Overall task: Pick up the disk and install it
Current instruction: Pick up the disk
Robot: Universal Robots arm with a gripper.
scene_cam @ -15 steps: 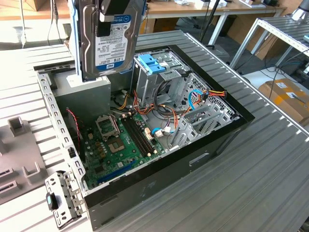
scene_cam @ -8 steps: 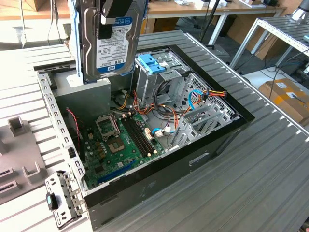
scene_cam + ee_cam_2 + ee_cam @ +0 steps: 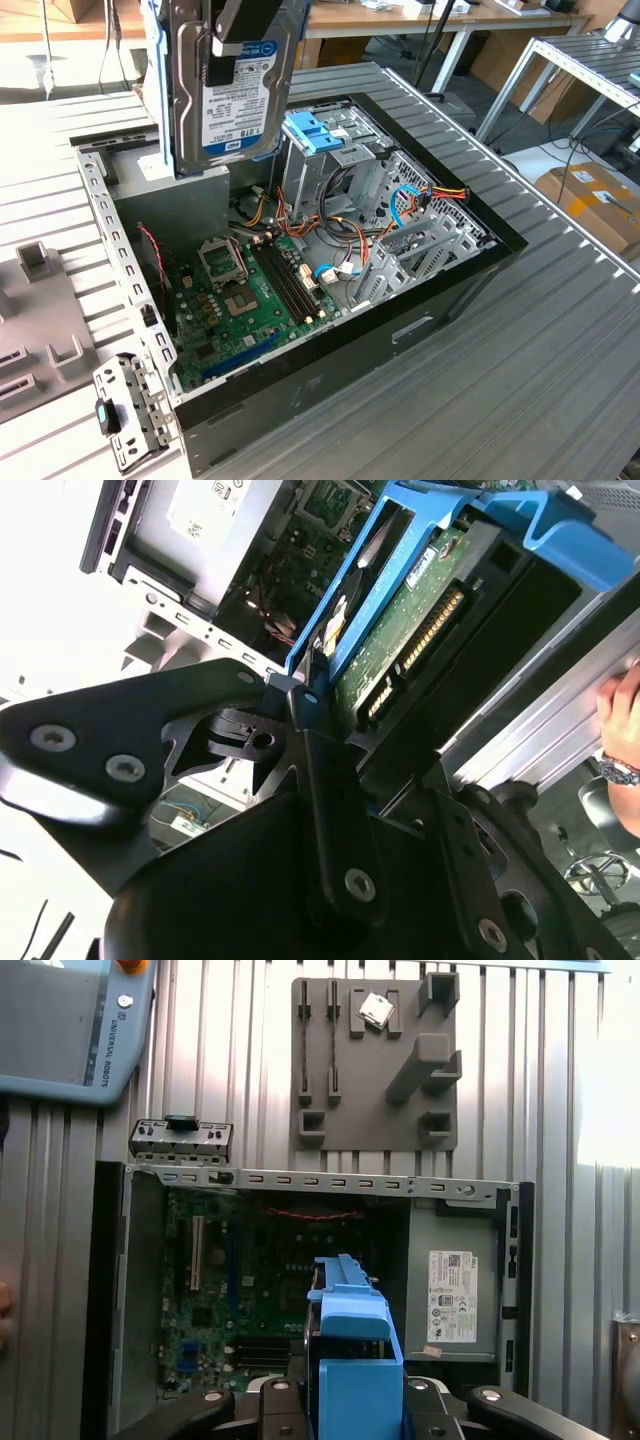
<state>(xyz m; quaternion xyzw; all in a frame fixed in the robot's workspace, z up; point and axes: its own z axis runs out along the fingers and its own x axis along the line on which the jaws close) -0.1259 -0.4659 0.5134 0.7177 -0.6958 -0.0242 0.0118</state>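
The disk [image 3: 235, 85] hangs upright above the open computer case [image 3: 300, 380], over its far corner in the exterior view. It is silver with a white-and-blue label and blue side rails. My gripper [image 3: 238, 35] is shut on it from above. The second wrist view shows the disk's green circuit board [image 3: 400, 630] and blue rail [image 3: 340, 620] clamped between the black fingers [image 3: 335, 810]. In the first wrist view the disk's blue rail [image 3: 352, 1360] points down toward the case interior, between the two finger bases.
Inside the case are the motherboard [image 3: 250, 290], a grey power-supply box [image 3: 450, 1290] and a metal drive cage with a light-blue bracket [image 3: 315, 130]. A grey fixture plate [image 3: 375, 1060] and a teach pendant [image 3: 60, 1020] lie beyond the case. A person's hand [image 3: 620, 710] is nearby.
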